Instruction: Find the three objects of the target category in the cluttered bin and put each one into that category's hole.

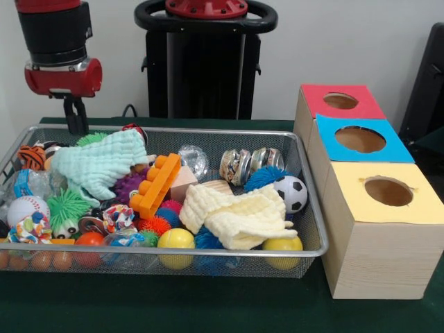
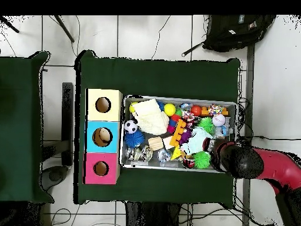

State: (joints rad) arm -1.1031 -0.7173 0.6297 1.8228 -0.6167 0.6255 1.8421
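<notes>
Bin (image 1: 305, 201) is sitting mid-table, crammed with toys | gripper (image 1: 75, 114) is hanging over its 10 o'clock corner in your front view | the jaws are closed | pale-yellow figures aren't showing.

- Wire bin (image 1: 305, 149): one;
- Wooden boxes with a round hole: three, topped red (image 1: 312, 100), blue (image 1: 399, 149), yellow (image 1: 430, 208);
- Knitted cloths: two, mint (image 1: 97, 163), cream (image 1: 239, 215);
- Smooth yellow balls: two (image 1: 175, 239) (image 1: 282, 244);
- Soccer ball (image 1: 292, 192): one;
- Baseball (image 1: 26, 208): one;
- Orange studded blocks (image 1: 156, 186): two;
- Shiny cans: two (image 1: 236, 166) (image 1: 267, 158)
</notes>
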